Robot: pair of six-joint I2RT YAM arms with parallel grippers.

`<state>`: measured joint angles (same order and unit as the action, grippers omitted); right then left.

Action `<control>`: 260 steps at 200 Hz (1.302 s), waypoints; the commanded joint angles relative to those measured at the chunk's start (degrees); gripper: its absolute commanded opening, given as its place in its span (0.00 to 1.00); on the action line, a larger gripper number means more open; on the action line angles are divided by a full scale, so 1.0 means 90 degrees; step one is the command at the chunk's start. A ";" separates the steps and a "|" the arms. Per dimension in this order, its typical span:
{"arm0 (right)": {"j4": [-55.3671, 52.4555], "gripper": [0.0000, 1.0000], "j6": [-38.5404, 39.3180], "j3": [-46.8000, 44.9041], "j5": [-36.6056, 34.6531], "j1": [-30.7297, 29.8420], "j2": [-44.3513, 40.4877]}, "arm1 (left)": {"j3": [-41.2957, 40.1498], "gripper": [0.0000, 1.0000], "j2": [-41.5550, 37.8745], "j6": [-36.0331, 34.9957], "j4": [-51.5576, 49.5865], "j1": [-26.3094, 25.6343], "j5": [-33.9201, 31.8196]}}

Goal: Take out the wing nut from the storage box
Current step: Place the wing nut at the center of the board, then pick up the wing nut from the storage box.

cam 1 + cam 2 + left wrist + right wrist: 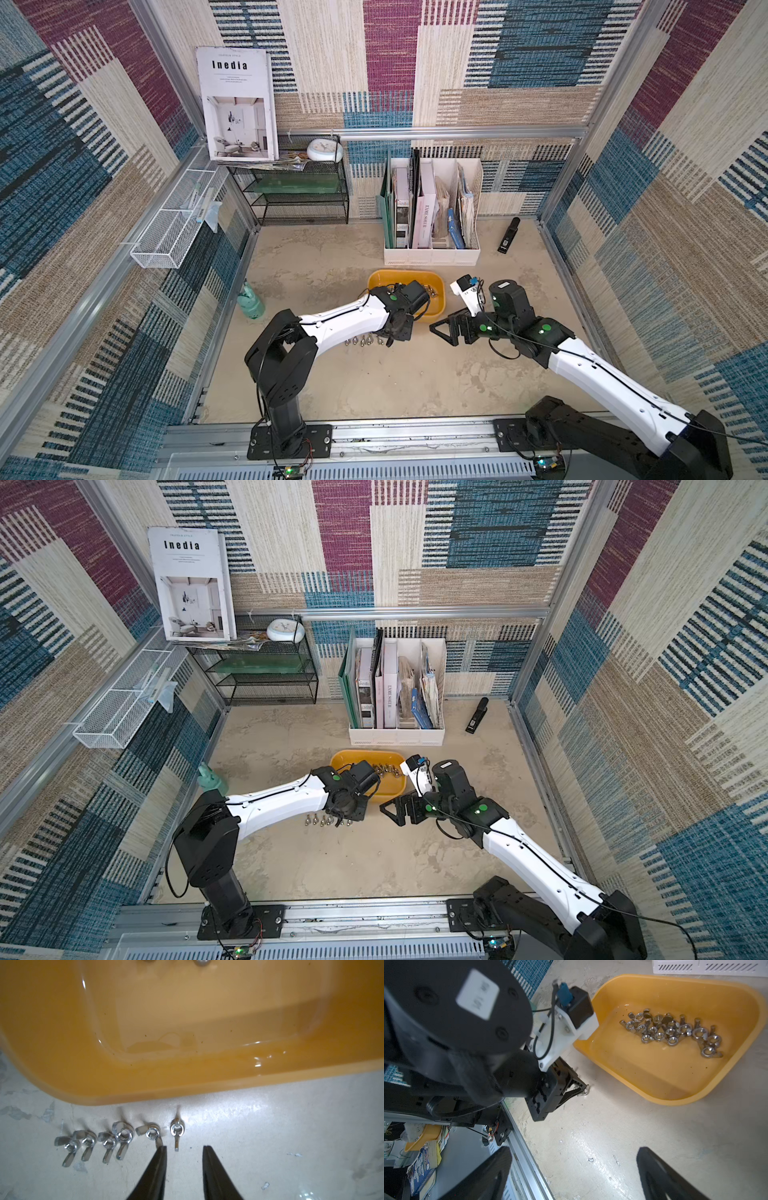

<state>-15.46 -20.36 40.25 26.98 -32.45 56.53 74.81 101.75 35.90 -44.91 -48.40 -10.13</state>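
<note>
Mara: Where does the storage box [384,280] sit?

Tom: Just right of centre in the top left view and just left of centre in the top right view, on the bench [374,395], directly below the white file holder [432,255]. A heap of wing nuts [672,1030] lies inside it, toward its right end in the top views.

Mara: And outside it?

Tom: A row of wing nuts [97,1142] lies on the bench just below the box's lower-left corner in the top views, near the rim but not touching it. The last wing nut [177,1132] lies at the row's end nearest the frame's centre.

Mara: What are the left fingers [158,1167] doing?

Tom: They hang low over that end of the row. They stand parted with nothing between them. The last wing nut lies free on the bench just beyond the tips.

Mara: So which step is this?

Tom: It looks like the set-down of one nut, with the release done. Many nuts are left in the box, so the task is far from finished if all must come out.

Mara: The right fingers [494,1167]?

Tom: Spread wide and empty. They hover near the box's lower-right corner in the top views.

Mara: What does the next move call for?

Tom: Probably a lift clear of the row without nudging it. After that comes a reach over the rim to the heap. The nuts there overlap, so one at the edge of the heap looks the easiest to single out.
</note>
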 commanded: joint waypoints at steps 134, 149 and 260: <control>0.0534 0.99 0.0000 0.0436 -0.0413 0.0006 0.0730 | 0.2258 0.33 0.1389 -0.1801 -0.0289 0.1557 0.1013; 0.0496 0.99 0.0006 0.0533 -0.0411 0.0007 0.0878 | 0.2257 0.32 0.1500 -0.2067 -0.0149 0.1677 0.1126; 0.0204 0.99 0.0113 0.1129 -0.0538 0.0020 0.1607 | 0.2644 0.36 0.2321 -0.3471 0.0347 0.2167 0.1874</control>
<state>-12.78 -19.90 49.63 22.76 -32.38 70.32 97.51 121.60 7.03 -42.68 -29.61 4.62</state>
